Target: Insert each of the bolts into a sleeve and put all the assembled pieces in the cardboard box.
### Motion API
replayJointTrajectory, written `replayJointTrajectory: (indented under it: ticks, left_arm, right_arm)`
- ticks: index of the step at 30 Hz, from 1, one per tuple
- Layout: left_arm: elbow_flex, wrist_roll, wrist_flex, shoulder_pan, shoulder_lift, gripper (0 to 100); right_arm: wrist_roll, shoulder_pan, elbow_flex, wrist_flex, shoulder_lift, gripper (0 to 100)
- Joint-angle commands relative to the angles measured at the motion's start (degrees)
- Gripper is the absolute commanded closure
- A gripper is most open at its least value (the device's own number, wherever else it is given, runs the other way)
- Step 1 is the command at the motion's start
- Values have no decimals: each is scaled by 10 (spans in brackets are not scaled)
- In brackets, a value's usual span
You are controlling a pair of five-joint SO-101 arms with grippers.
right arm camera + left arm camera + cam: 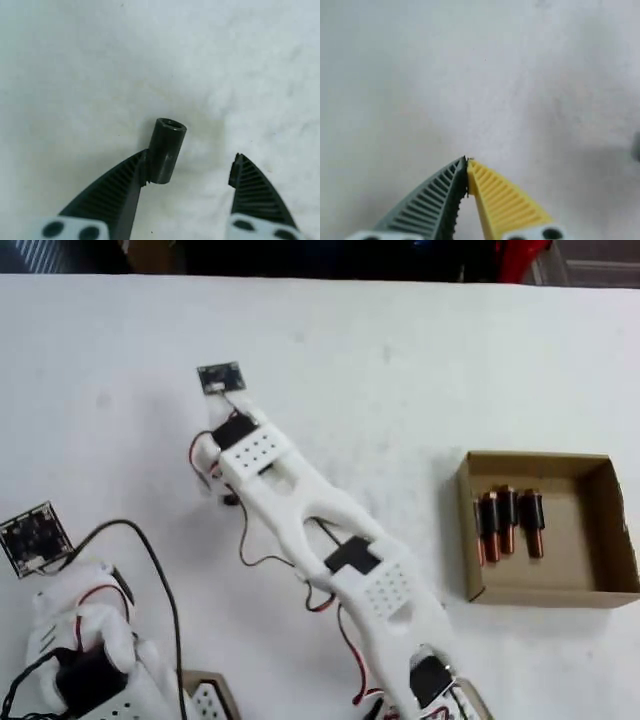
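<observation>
Closely, open right end effector [190, 167] touches a sleeve [167, 150]; left end effector [467, 162] closed

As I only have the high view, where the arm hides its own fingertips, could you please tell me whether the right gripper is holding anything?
Observer: No. The right gripper is open, with a black sleeve in the gap, touching one side only.
Operator: Is that sleeve filled?
Observer: Its visible end shows an open hole.
Operator: And the left gripper?
Observer: The left gripper is shut with nothing in it.
</observation>
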Motion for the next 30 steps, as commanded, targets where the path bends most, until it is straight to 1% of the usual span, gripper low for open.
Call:
replayJointTrajectory:
  ticks: [1,6,10,20,30]
  left_arm:
    - [-4,0,-18,-4,-3,979]
    - [-4,0,-18,-2,-3,979]
    - [-4,27,-17,-2,-3,979]
    - [-3,28,-15,-2,-3,979]
    - [-3,28,-15,-2,-3,979]
  right_arm:
    - [-5,-6,-33,-10,9,761]
    - [-5,-6,-33,-14,22,761]
    - [-5,-6,-33,-29,25,761]
    - [-5,-2,-32,-32,25,762]
    - [-5,-1,-28,6,25,762]
